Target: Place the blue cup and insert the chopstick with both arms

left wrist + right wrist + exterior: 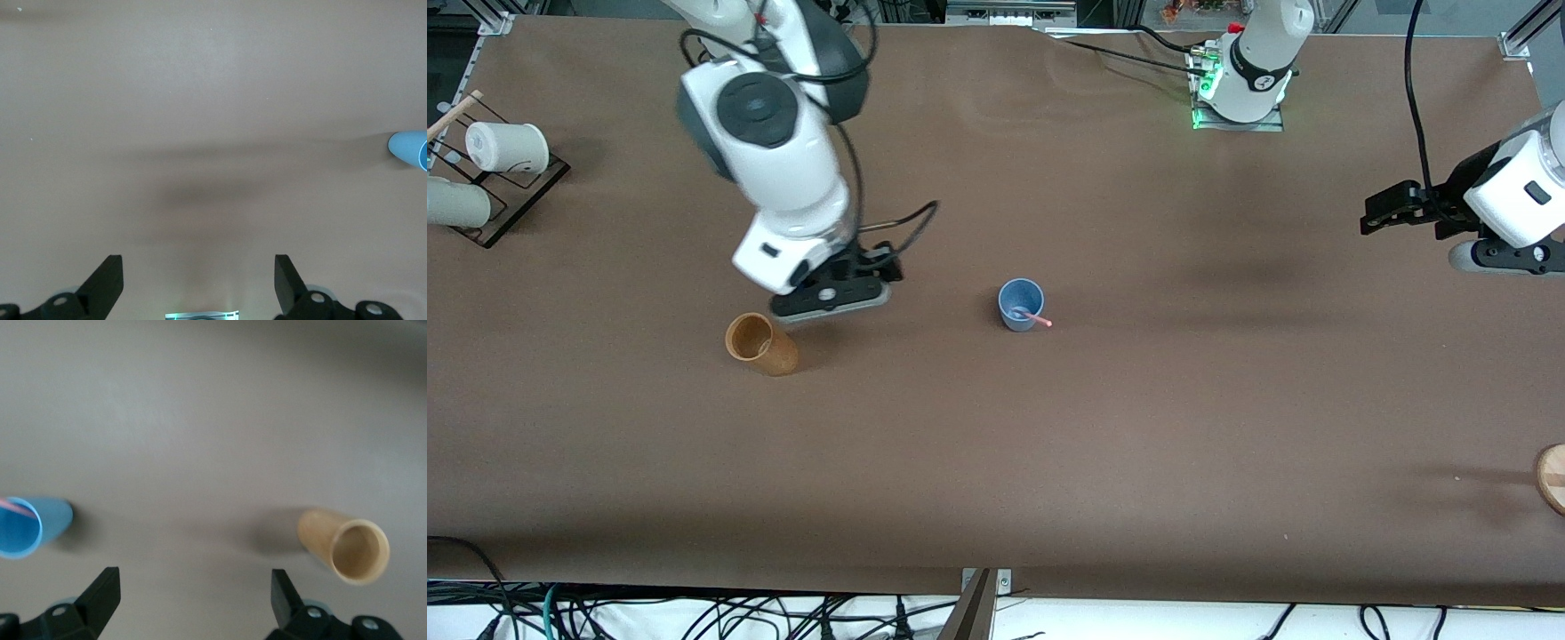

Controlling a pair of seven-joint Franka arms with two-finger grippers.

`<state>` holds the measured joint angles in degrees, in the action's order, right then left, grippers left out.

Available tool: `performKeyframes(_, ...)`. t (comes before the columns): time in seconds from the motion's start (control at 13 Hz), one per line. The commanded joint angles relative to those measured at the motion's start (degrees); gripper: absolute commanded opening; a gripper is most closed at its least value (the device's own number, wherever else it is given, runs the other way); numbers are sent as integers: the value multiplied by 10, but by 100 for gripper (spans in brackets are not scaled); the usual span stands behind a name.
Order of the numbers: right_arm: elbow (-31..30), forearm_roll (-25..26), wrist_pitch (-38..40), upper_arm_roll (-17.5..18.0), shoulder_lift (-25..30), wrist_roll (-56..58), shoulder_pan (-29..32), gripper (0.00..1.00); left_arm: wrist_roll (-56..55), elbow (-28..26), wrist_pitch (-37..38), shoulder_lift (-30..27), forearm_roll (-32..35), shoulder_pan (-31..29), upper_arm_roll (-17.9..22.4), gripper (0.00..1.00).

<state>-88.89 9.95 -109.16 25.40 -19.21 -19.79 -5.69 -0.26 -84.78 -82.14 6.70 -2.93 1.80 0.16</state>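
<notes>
While you look from the right arm's end, the brown cup [760, 344] stands toward that end from the blue cup [1020, 304], right gripper [831, 298] above the table beside it, fingers spread and empty. Blue cup's mid-table with the chopstick [1034, 317] leaning inside. Left gripper [1396, 209] hovers toward the left arm's end, open, nothing held.

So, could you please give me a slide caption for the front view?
Chopstick rests in the blue cup; right gripper hangs beside the brown cup.
</notes>
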Motion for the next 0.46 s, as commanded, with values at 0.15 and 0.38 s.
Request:
performKeyframes(0.15,-80,-70,90,-24,120,157,86,100,4,-13,-9,-10,13,-2,-2,100)
performKeyframes(0.38,-81,-77,120,-75,153,214,86,100,4,-13,-9,-10,13,0,-2,100)
